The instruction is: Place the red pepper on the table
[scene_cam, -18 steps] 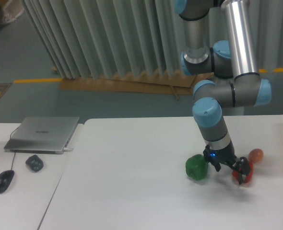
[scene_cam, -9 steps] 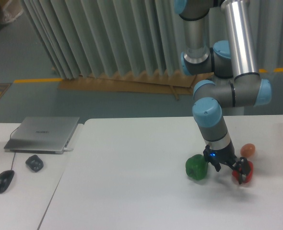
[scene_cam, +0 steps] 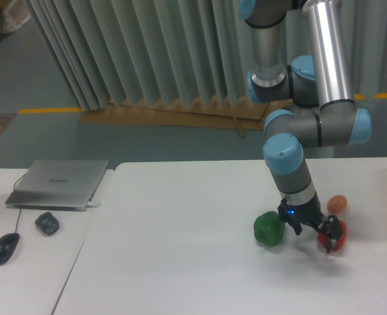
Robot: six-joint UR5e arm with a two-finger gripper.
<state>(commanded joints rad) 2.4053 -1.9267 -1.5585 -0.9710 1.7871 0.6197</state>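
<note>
The red pepper (scene_cam: pixel 327 242) is low down at the white table (scene_cam: pixel 180 249) at the right, mostly covered by the black fingers of my gripper (scene_cam: pixel 331 235). The fingers are open and hold nothing. The arm comes down from above and leans toward the right. I cannot tell whether the pepper rests on the tabletop or hangs just above it.
A green bell pepper (scene_cam: pixel 269 228) lies just left of the gripper. A pale orange egg-shaped ball (scene_cam: pixel 337 203) sits behind the gripper. On a narrower desk at the left are a grey laptop (scene_cam: pixel 59 184), a dark small object (scene_cam: pixel 47 223) and a mouse (scene_cam: pixel 6 247).
The orange ball has rolled to the left, toward the gripper, and slightly back. Arm, gripper and red pepper have stayed in place.
</note>
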